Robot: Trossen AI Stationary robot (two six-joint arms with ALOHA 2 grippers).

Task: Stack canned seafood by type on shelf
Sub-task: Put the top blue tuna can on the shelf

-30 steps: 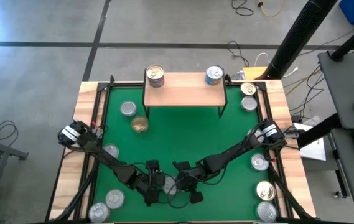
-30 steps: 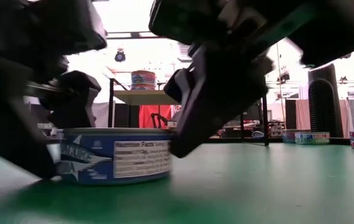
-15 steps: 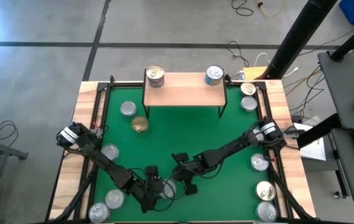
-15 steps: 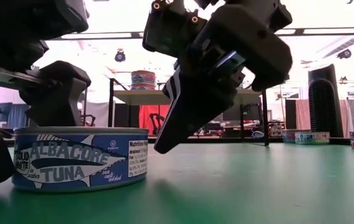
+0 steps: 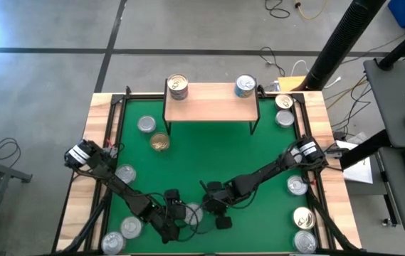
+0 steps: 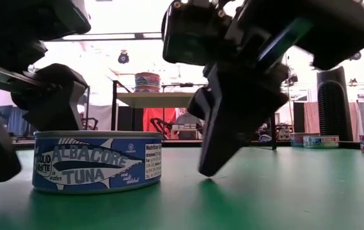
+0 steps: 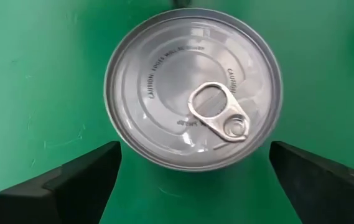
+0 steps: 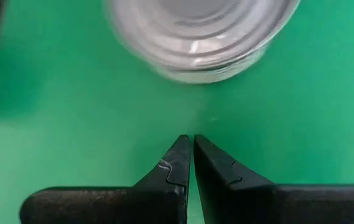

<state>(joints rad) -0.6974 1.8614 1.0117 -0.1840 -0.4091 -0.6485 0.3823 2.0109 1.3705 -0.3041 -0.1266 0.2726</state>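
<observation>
our left gripper [image 7: 189, 180] hangs wide open straddling the tuna can [image 7: 192, 87] on the green mat [image 7: 27, 74], touching nothing, while our right gripper [image 8: 191, 144] sits pinched closed just beside it.

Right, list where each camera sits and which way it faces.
High: overhead, straight down on table, shelf, both arms.
Low: table height, looking across at tuna can; both end effectors overhead.
Left wrist: above that can, open left end effector astride it.
Right wrist: down on mat, shut right end effector beside it.
All four share that can.
</observation>
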